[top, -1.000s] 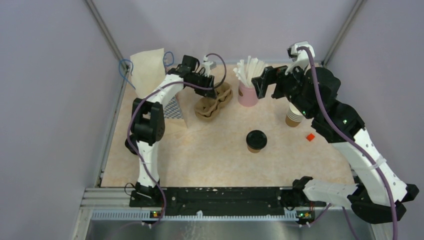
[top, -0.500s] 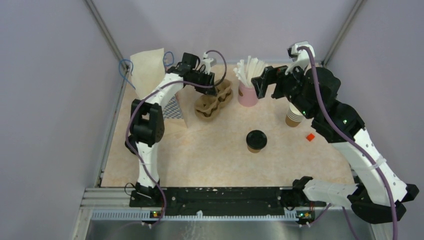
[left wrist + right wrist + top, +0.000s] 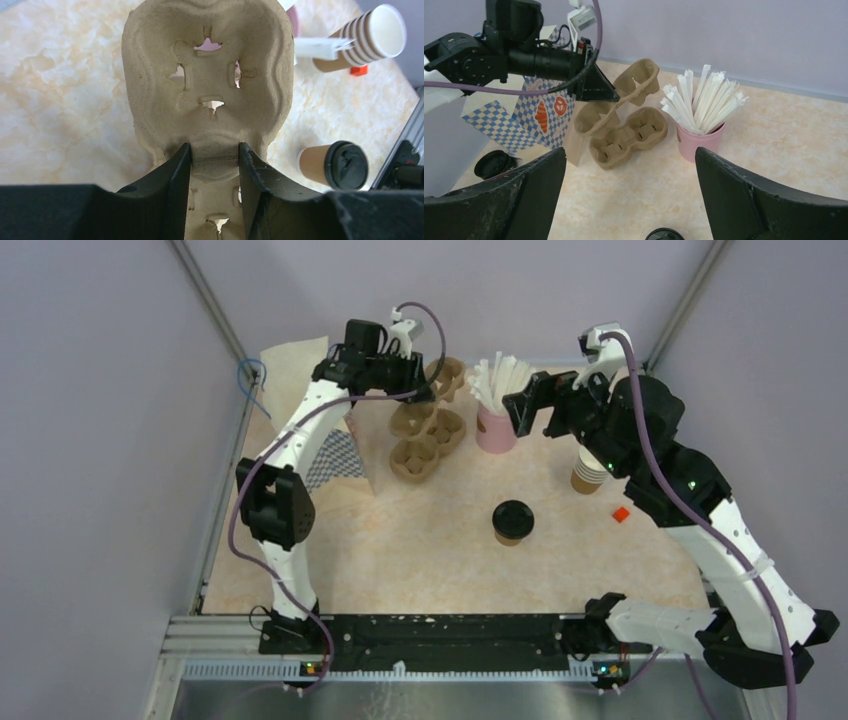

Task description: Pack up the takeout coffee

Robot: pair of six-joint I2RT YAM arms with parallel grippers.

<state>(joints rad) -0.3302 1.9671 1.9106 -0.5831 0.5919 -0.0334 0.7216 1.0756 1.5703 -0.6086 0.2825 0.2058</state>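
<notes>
Pale marbled tabletop (image 3: 420, 550) under lilac walls carries everything. Over its far side the left gripper (image 3: 214, 152) is clamped on the middle bridge of a moulded paper cup carrier (image 3: 207, 75). Its 2 fingers pinch the bridge from either side and hold the carrier tilted above another carrier (image 3: 425, 440), which lies flat by the checkered paper bag (image 3: 544, 117). My guess is that 1 carrier is being peeled off a nested pair so the drink gets a pocket to sit in. Whether the low end of the held carrier touches the other below, I cannot tell. The right gripper (image 3: 518, 408) hangs with its jaws spread wide, holding nothing, just beside the pink cup of straws (image 3: 495, 425), probably waiting its turn. The takeout coffee (image 3: 513, 522) stands upright with its black lid (image 3: 346, 165) on, alone mid-table and well apart from both grippers. It sits nearer the arm bases than the carriers do, roughly between them and the stack of lidless cups (image 3: 588, 472)
</notes>
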